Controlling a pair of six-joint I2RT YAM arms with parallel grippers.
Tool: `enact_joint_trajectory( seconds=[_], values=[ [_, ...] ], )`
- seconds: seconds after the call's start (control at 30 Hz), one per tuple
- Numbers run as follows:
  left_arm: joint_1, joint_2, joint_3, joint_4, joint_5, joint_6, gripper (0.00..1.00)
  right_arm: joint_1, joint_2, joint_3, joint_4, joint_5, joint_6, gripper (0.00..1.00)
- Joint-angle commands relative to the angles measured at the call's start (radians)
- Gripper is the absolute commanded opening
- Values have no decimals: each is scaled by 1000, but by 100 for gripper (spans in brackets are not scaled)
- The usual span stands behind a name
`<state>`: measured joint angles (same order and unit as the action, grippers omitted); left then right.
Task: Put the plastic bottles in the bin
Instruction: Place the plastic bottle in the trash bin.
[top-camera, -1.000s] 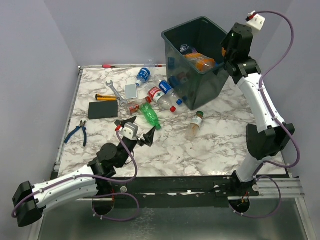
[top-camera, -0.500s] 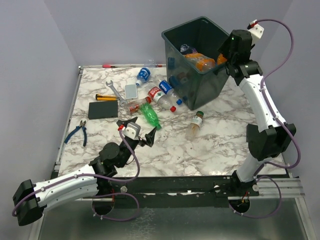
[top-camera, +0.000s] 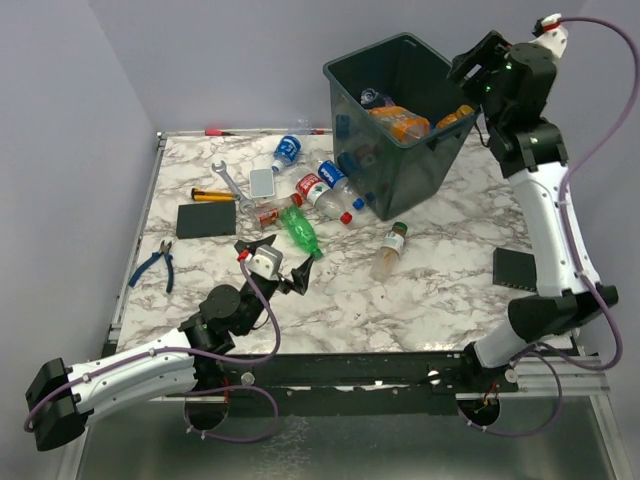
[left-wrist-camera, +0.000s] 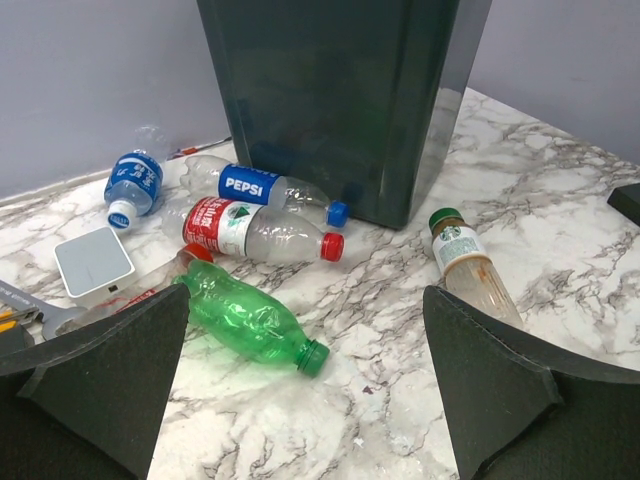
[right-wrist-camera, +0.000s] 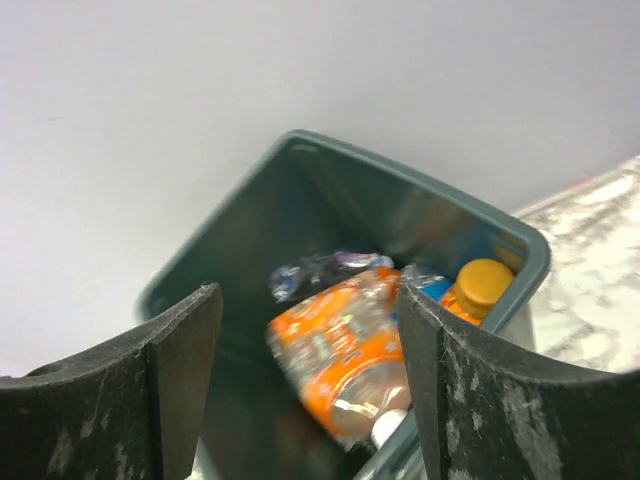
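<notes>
The dark bin (top-camera: 400, 185) stands at the back of the table, with orange bottles (top-camera: 401, 123) lying inside. My right gripper (top-camera: 470, 66) hangs open above its right rim, nothing between the fingers. In the right wrist view an orange-labelled bottle (right-wrist-camera: 350, 350) and a yellow-capped one (right-wrist-camera: 482, 286) lie in the bin (right-wrist-camera: 525, 243). Several bottles lie left of the bin: green (top-camera: 300, 232), red-labelled (top-camera: 316, 190), Pepsi (top-camera: 335, 177), blue (top-camera: 287, 150). A green-capped bottle (top-camera: 390, 250) lies in front. My left gripper (top-camera: 278, 258) is open, high over the marble just short of the green bottle (left-wrist-camera: 245, 318).
A wrench (top-camera: 230, 182), pliers (top-camera: 155, 265), a yellow-handled tool (top-camera: 212, 196), a black slab (top-camera: 205, 220) and a small grey slab (top-camera: 262, 182) lie on the left. Another black slab (top-camera: 515, 268) lies at the right edge. Purple walls close in the table.
My right gripper opened, let go of an orange bottle into the bin's right corner, and rose up and to the right. The left arm barely moved.
</notes>
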<state>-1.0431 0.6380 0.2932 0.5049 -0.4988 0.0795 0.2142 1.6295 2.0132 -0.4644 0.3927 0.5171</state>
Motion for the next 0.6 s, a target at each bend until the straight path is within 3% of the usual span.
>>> enact_joint_trajectory(
  seconds=[0.0, 0.13, 0.27, 0.33, 0.47, 0.57],
  values=[
    [-10, 2, 19, -12, -16, 7, 99, 25, -235, -133, 108, -304, -14, 73],
    [-13, -3, 25, -27, -28, 11, 99, 53, -494, -453, 291, -647, 30, 72],
    [-20, -11, 50, -82, -30, 8, 99, 56, -738, -792, 395, -853, 210, 72],
    [-24, -8, 66, -107, -35, -1, 99, 56, -857, -953, 396, -864, 258, 72],
    [-25, 8, 109, -179, -72, -58, 99, 56, -1037, -1126, 224, -789, 212, 73],
    [-25, 50, 192, -282, -92, -89, 99, 56, -1119, -1236, 142, -750, 208, 84]
  ],
)
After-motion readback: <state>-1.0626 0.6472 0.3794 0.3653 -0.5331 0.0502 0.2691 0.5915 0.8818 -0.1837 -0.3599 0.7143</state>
